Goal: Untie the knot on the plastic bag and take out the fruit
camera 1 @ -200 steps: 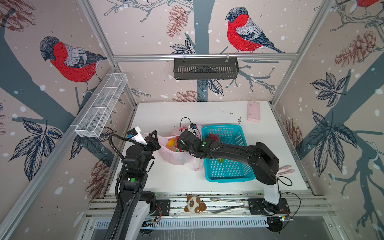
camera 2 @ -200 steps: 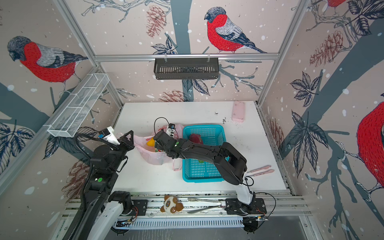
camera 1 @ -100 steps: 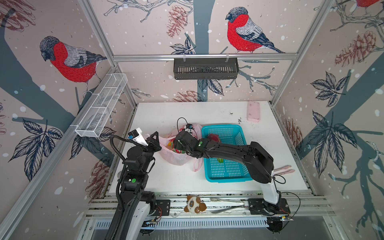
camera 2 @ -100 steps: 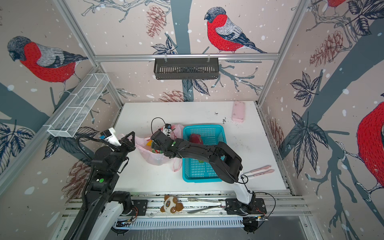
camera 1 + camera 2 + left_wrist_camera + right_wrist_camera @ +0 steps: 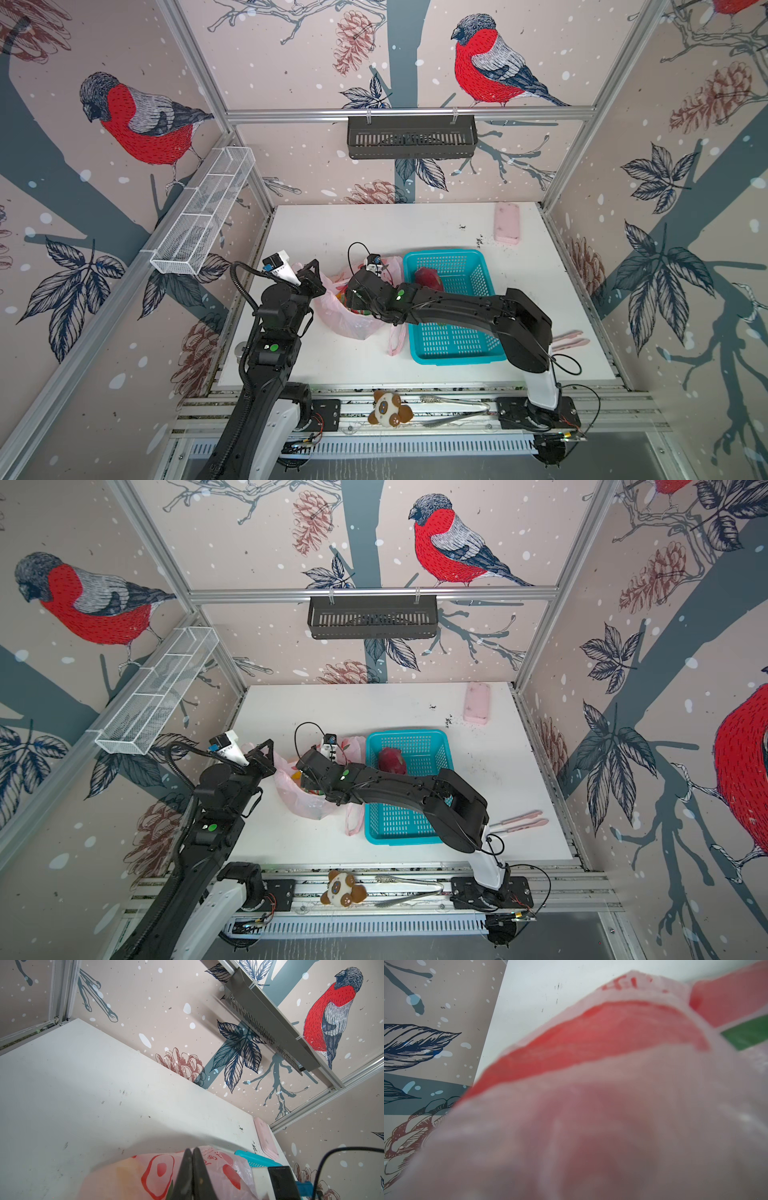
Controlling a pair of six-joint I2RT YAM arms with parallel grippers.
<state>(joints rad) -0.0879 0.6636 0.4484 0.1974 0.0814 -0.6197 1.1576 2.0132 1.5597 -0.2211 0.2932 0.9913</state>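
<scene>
Plastic bag [image 5: 347, 326] red lettering too blurred to read; left gripper [image 5: 192, 1150] pinches its left rim; right gripper [image 5: 352, 298] sunk inside, jaws hidden, can't tell width.

Blurred plastic bag [image 5: 591, 1126] fills the right wrist view; right tool [image 5: 350, 297] tips hidden inside.

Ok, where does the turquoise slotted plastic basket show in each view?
Top view: turquoise basket, right of centre on the white table.
Top view: same spot, beside the translucent pink plastic bag.
Left wrist: one corner, low, past the bag.
Right wrist: not in it.
Landmark, except right wrist: pale pink rectangular block beyond the basket.
</scene>
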